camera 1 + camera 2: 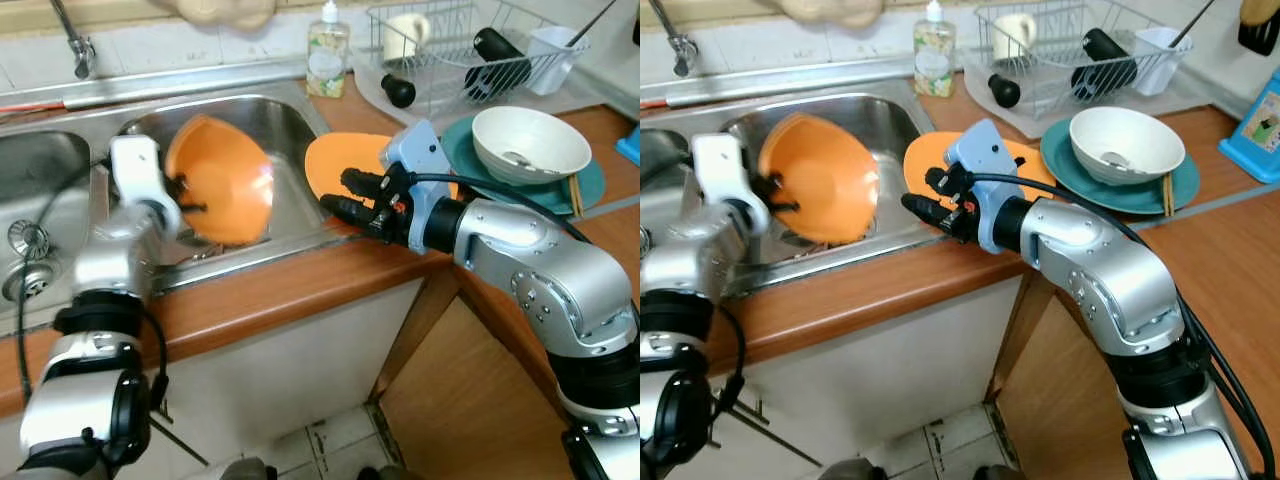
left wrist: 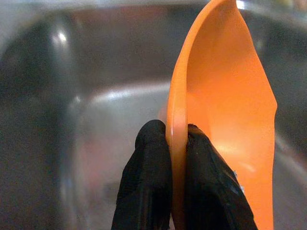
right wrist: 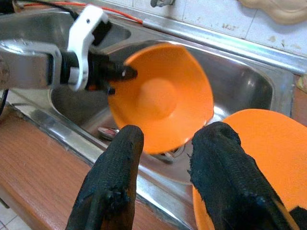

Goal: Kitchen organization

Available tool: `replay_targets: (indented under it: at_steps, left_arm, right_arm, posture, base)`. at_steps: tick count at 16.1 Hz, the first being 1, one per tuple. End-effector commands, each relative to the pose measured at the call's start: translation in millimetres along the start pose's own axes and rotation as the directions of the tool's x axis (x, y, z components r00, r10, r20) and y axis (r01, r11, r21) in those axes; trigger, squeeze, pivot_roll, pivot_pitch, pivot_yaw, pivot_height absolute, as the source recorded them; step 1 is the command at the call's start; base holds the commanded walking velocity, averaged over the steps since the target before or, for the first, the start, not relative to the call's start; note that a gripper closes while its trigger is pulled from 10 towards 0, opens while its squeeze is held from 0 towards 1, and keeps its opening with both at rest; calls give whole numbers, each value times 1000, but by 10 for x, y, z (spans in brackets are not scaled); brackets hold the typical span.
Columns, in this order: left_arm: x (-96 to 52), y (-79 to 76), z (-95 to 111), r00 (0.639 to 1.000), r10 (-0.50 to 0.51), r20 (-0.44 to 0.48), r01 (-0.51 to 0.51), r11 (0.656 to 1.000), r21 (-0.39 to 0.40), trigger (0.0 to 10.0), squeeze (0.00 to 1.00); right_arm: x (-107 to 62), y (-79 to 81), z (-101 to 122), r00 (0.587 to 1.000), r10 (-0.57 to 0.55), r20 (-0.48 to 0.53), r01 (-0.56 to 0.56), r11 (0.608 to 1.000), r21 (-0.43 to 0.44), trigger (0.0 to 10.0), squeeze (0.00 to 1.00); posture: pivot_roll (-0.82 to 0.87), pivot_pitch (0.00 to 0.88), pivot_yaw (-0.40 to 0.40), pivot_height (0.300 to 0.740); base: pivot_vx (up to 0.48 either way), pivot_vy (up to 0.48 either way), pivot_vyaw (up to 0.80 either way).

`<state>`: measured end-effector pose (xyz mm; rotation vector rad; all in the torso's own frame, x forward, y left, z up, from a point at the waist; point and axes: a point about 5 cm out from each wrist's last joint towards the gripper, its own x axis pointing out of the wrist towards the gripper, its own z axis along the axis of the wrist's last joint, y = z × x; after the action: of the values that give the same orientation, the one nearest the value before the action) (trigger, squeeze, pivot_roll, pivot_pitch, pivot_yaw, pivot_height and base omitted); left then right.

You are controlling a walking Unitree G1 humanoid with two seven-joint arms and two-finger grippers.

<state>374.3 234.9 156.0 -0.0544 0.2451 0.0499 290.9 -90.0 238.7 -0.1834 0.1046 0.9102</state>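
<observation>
An orange bowl (image 1: 222,182) is held tilted on its edge over the right sink basin (image 1: 285,125). My left gripper (image 1: 188,200) is shut on its rim; the left wrist view shows both black fingers (image 2: 148,182) pinching the orange rim (image 2: 176,129). An orange plate (image 1: 345,162) lies on the wooden counter just right of the sink. My right gripper (image 1: 335,195) hovers open over the counter edge beside that plate, its fingers (image 3: 115,182) pointing toward the bowl with nothing between them.
A white bowl (image 1: 530,143) sits on a teal plate (image 1: 590,185) with chopsticks (image 1: 576,196) at the right. Behind stand a wire dish rack (image 1: 470,50) with cup and bottle, a soap bottle (image 1: 327,50) and the faucet (image 1: 72,38). A second basin (image 1: 40,170) lies left.
</observation>
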Motion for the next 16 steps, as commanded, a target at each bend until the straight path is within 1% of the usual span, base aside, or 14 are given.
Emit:
replay_targets:
  at_steps: [1, 2, 3, 4, 6, 7, 8, 9, 13, 14, 15, 16]
  left_arm:
    - [29, -39, 150, 999, -11, 43, 10, 1000, 22, 1804, 0]
    - [52, -59, 115, 1000, -20, 14, 20, 999, 34, 4824, 0]
    - [73, -77, 71, 999, -27, -27, 29, 999, 43, 10000, 0]
    - [84, -85, 41, 998, -26, -54, 29, 998, 64, 10000, 0]
    - [102, -131, -32, 992, -55, -112, 62, 996, 62, 10000, 0]
    - [104, -142, -48, 991, -62, -122, 70, 996, 62, 10000, 200]
    - [109, -153, -68, 989, -69, -132, 78, 995, 65, 10000, 608]
    - [112, -154, -85, 988, -69, -137, 79, 994, 71, 10000, 820]
    - [108, -127, -119, 987, -61, -146, 75, 993, 87, 10000, 804]
    - [105, -109, -113, 989, -55, -137, 71, 991, 110, 10000, 788]
    - [98, -79, -82, 994, -42, -99, 56, 988, 143, 10000, 784]
    - [92, -53, -49, 998, -26, -61, 36, 986, 164, 10000, 769]
  right_arm:
    - [-9, 13, -1, 1000, 9, -17, -10, 1000, -18, 10000, 0]
    - [-17, 14, -17, 1000, 11, -28, -12, 1000, -20, 10000, 0]
    - [-25, 19, -40, 999, 14, -42, -15, 1000, -23, 10000, 0]
    - [-28, 24, -54, 999, 17, -49, -18, 1000, -25, 10000, 0]
    - [-29, 21, -72, 998, 14, -60, -16, 1000, -26, 10000, 0]
    - [-28, 19, -75, 998, 12, -62, -14, 1000, -25, 10000, 0]
    - [-27, 13, -79, 998, 8, -65, -9, 1000, -25, 10000, 0]
    - [-26, 4, -83, 998, 1, -69, -3, 1000, -24, 10000, 0]
    - [-29, -22, -91, 997, -18, -69, 17, 1000, -22, 10000, 0]
    - [-34, -37, -99, 997, -32, -71, 30, 999, -18, 10000, 0]
    - [-43, -93, -127, 994, -77, -80, 78, 997, 4, 10000, 0]
    - [-56, -178, -165, 985, -146, -93, 150, 988, 30, 10000, 0]
  posture:
    - [-58, 5, 22, 740]
    - [-62, 9, 25, 740]
    - [-63, 11, 25, 740]
    - [-64, 12, 24, 740]
    - [-67, 17, 24, 740]
    - [-67, 18, 24, 740]
    - [-68, 20, 23, 740]
    - [-68, 21, 22, 740]
    - [-69, 23, 21, 740]
    - [-69, 24, 22, 740]
    - [-69, 24, 22, 740]
    - [-69, 24, 22, 740]
  base:
    - [0, 0, 0]
    - [0, 0, 0]
    - [0, 0, 0]
    - [0, 0, 0]
    - [0, 0, 0]
    - [0, 0, 0]
    - [0, 0, 0]
    - [0, 0, 0]
    - [0, 0, 0]
    - [0, 0, 0]
    - [0, 0, 0]
    - [0, 0, 0]
